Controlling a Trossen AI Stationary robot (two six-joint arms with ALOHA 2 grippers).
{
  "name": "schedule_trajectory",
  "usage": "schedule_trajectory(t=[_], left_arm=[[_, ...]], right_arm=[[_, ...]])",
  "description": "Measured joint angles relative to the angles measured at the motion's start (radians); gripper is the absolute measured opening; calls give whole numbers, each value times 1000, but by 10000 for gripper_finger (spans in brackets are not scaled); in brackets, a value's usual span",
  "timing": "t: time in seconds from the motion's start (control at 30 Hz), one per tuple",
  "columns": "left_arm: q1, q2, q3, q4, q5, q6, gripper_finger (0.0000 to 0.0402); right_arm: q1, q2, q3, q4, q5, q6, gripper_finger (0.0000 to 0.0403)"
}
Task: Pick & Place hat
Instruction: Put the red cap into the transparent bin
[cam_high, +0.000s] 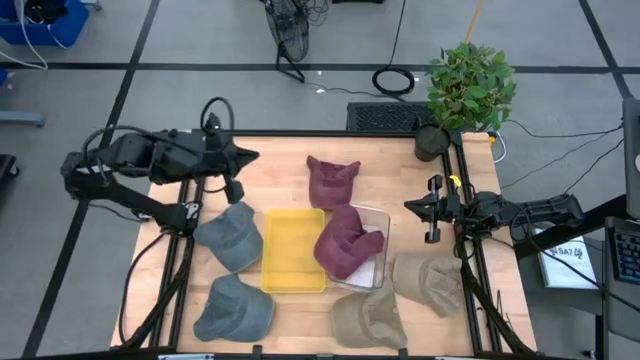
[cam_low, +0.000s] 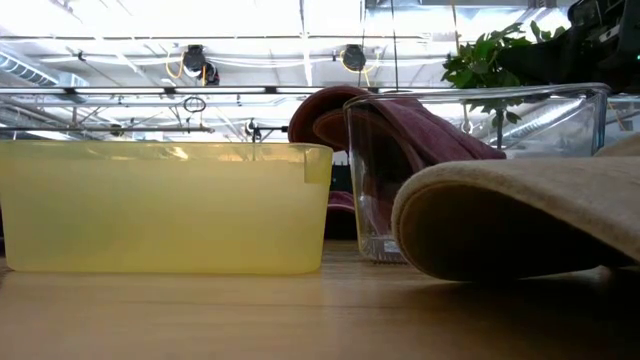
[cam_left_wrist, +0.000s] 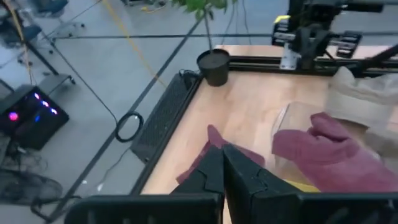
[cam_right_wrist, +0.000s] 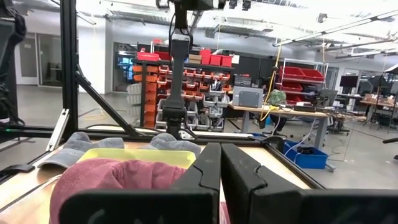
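Observation:
Several caps lie on the wooden table. One maroon hat (cam_high: 332, 180) rests flat on the table toward the far edge. A second maroon hat (cam_high: 345, 242) sits in the clear container (cam_high: 379, 215), draped over its rim. Two grey hats (cam_high: 230, 237) (cam_high: 232, 308) lie left of the yellow bin (cam_high: 293, 250), and two beige hats (cam_high: 427, 280) (cam_high: 370, 318) lie near the right front. My left gripper (cam_high: 247, 155) hovers shut at the far left, above the table. My right gripper (cam_high: 410, 207) is shut at the right edge, pointing left toward the container.
A potted plant (cam_high: 468, 88) stands at the far right corner, its black pot (cam_left_wrist: 214, 67) on the table. Black frame rails (cam_high: 470, 270) run along both sides. In the low view the yellow bin (cam_low: 160, 205), the clear container (cam_low: 470, 170) and a beige hat (cam_low: 530, 220) fill the foreground.

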Motion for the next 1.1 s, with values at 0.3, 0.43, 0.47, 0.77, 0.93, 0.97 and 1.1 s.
schedule_trajectory(t=[0.3,0.43,0.47,0.77,0.93,0.97,1.1], left_arm=[[111,-276,-638,571,243,9,5],[152,-338,-861,768,263,38,3],[167,-355,-916,818,266,37,3],[303,-528,-1215,1057,338,-39,3],[347,-653,-1309,1062,403,-97,7],[352,-674,-1326,1062,409,-100,7],[372,-725,-1381,1083,402,-106,4]], right_arm=[[0,0,0,2,2,-47,0],[0,0,0,7,3,-47,0],[0,0,0,7,3,-47,0],[0,0,0,6,5,-47,0],[0,0,0,6,5,-47,0],[0,0,0,6,5,-47,0],[0,0,0,6,5,-47,0]])
